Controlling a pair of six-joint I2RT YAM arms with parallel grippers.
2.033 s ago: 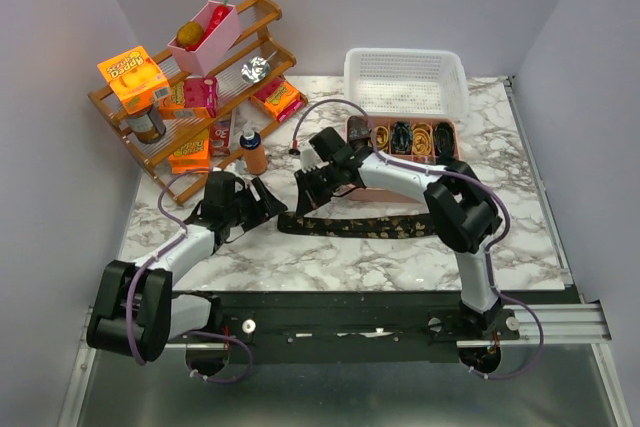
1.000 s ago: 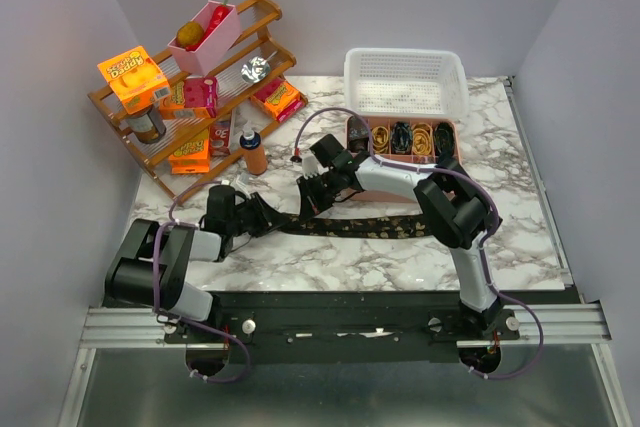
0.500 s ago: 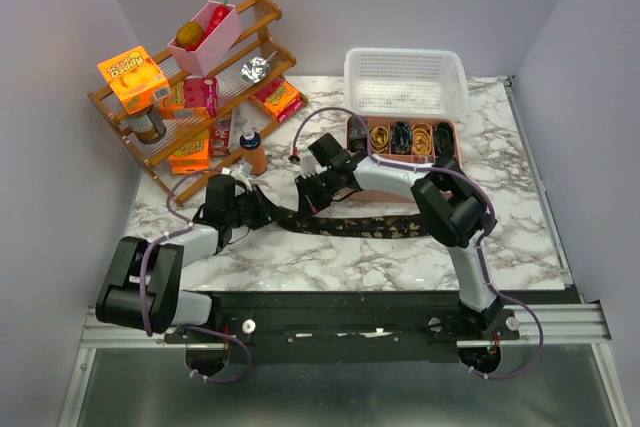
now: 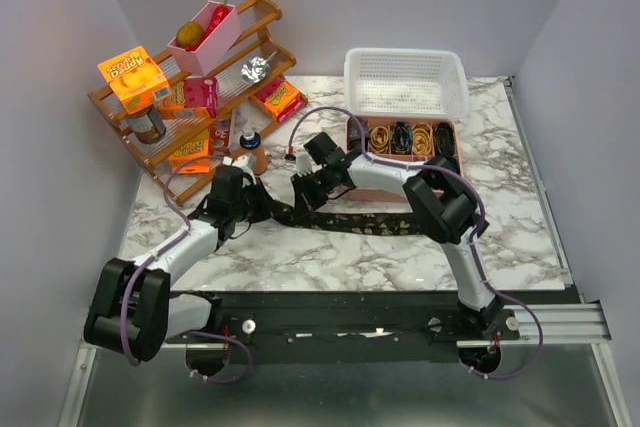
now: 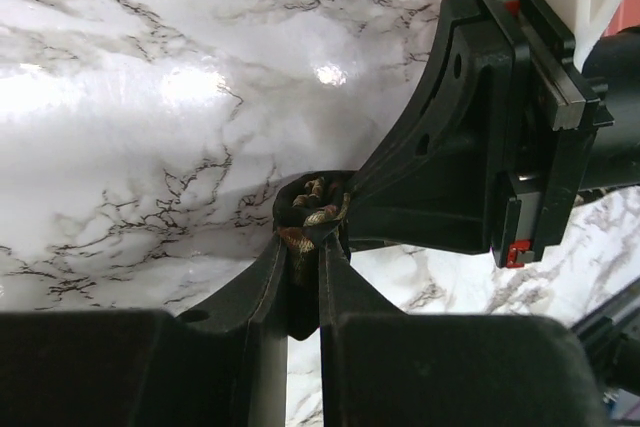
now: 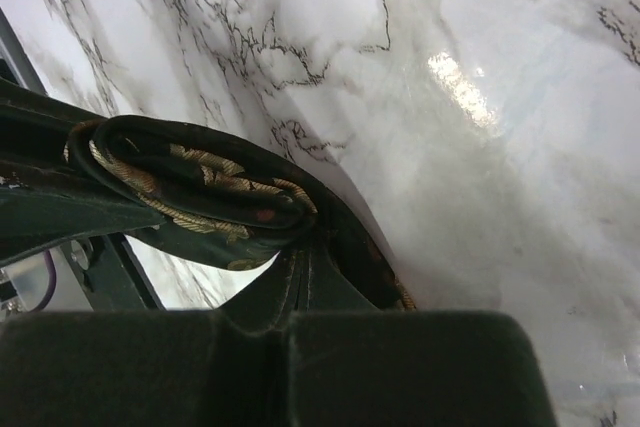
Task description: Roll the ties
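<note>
A dark tie (image 4: 370,224) with a gold pattern lies stretched across the marble table, its left end lifted where both grippers meet. My left gripper (image 4: 268,207) is shut on that end; in the left wrist view its fingertips (image 5: 305,237) pinch a small coil of the tie (image 5: 312,205). My right gripper (image 4: 303,199) faces it from the right, its black body (image 5: 470,147) close behind the coil. In the right wrist view the right gripper (image 6: 305,262) is shut, with folded loops of the tie (image 6: 190,182) at its tips. Several rolled ties sit in a pink tray (image 4: 352,130).
A slanted wooden rack (image 4: 262,47) with boxes and jars stands at the back left. A small brown bottle (image 4: 254,153) stands just behind the left gripper. A white mesh basket (image 4: 405,82) sits behind the pink tray.
My left gripper has moved a little up and right toward the right gripper, closing further on the tie's end. The left elbow has swung outward. The right gripper has barely moved.
</note>
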